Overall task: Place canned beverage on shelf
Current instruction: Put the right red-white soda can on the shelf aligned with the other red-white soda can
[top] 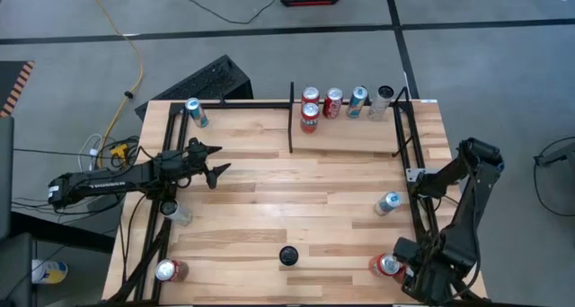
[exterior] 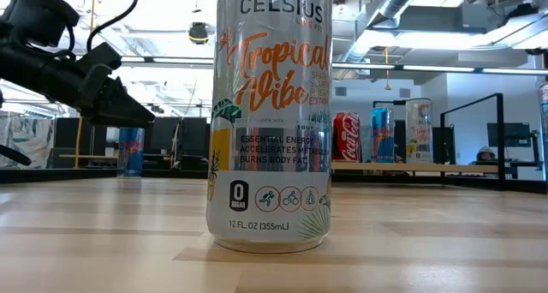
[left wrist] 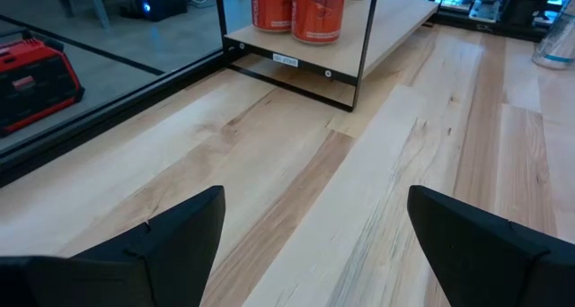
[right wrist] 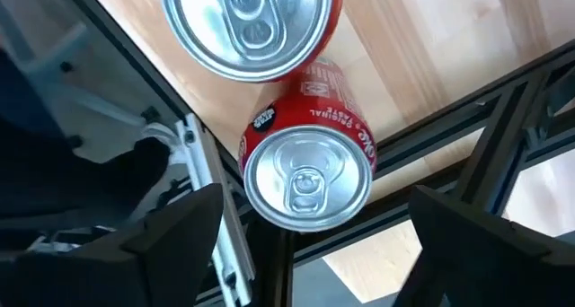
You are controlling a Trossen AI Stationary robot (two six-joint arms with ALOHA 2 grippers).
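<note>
While my right claw hangs spread wide, empty, directly above the red aluminium cola can, a silver-topped neighbour can touches it just beyond; descending off-centre could topple both. The light wooden shelf lies far ahead.

One camera looks straight down on the whole surface. One sits low, very close to a tall can. Both show the shelf. Each wrist camera looks past its fingers.
</note>
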